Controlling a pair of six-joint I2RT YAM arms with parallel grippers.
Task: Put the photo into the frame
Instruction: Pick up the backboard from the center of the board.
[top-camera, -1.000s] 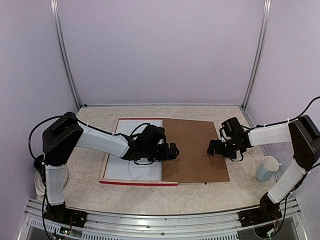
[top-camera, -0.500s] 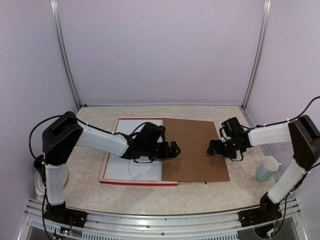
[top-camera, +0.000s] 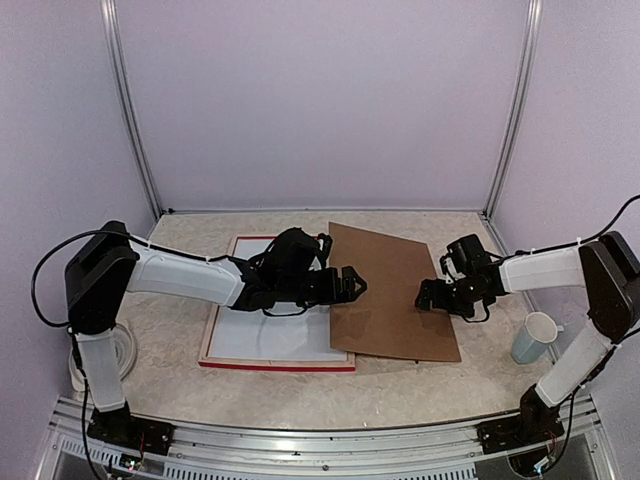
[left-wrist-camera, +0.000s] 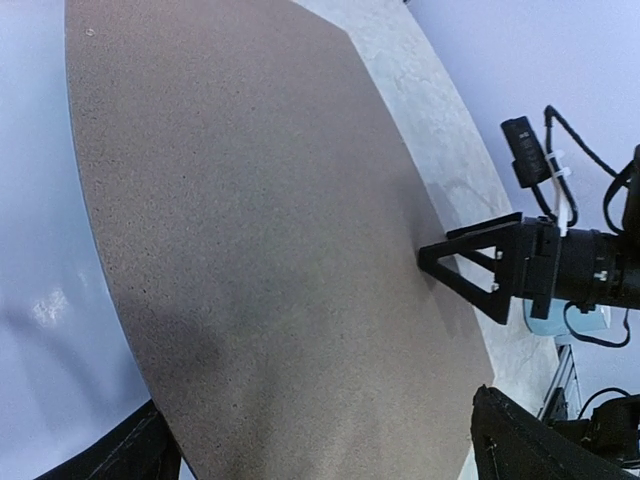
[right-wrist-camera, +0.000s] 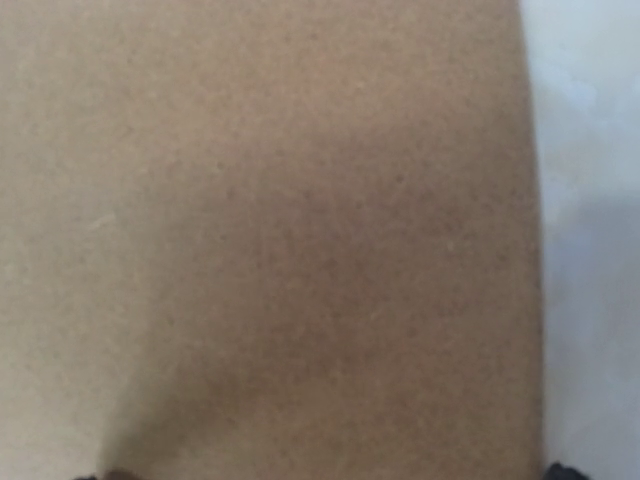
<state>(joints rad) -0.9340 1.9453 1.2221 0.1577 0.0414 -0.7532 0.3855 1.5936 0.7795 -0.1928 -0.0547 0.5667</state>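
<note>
The frame (top-camera: 270, 365) lies flat at centre left, red front edge toward me, a white mat (top-camera: 262, 335) inside it. The brown backing board (top-camera: 395, 295) lies tilted to its right, its left edge raised over the frame's right side. My left gripper (top-camera: 349, 283) is open at that left edge; in the left wrist view the board (left-wrist-camera: 260, 230) spans the gap between its spread fingers (left-wrist-camera: 530, 440). My right gripper (top-camera: 432, 297) is open low over the board's right part, and its wrist view shows board and a strip of pale table at the right. The photo is hidden.
A pale cup (top-camera: 533, 337) stands at the right beside the right arm. A white round object (top-camera: 125, 345) sits by the left arm's base. Metal posts and lilac walls close in the back and sides.
My left gripper has risen with the board's left edge. The board has shifted from flat to tilted, its left edge raised. The right gripper has stayed put.
</note>
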